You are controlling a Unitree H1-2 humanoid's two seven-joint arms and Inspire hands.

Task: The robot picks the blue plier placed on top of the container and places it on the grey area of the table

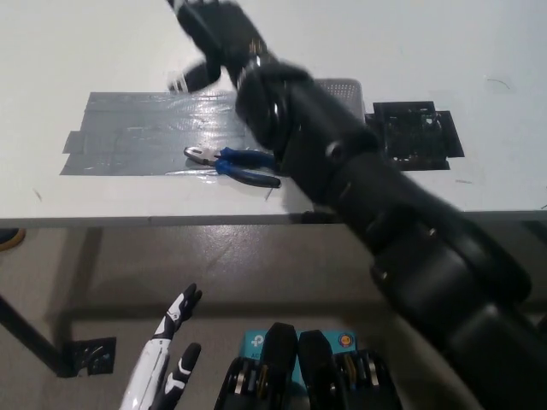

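Observation:
The blue-handled pliers [235, 165] lie flat on the grey taped area [137, 132] near the table's front edge, jaws pointing left. My black right hand [209, 38] hangs raised above the far side of the grey area, blurred, open and holding nothing, well clear of the pliers. Its arm crosses the picture from the bottom right and hides most of the white basket container [346, 85]. My white left hand [167, 359] rests open below the table edge at the lower left.
A black mat [419, 132] lies to the right of the container. The table's front edge [128, 219] runs just below the pliers. White tabletop [85, 51] extends to the left of and behind the grey area.

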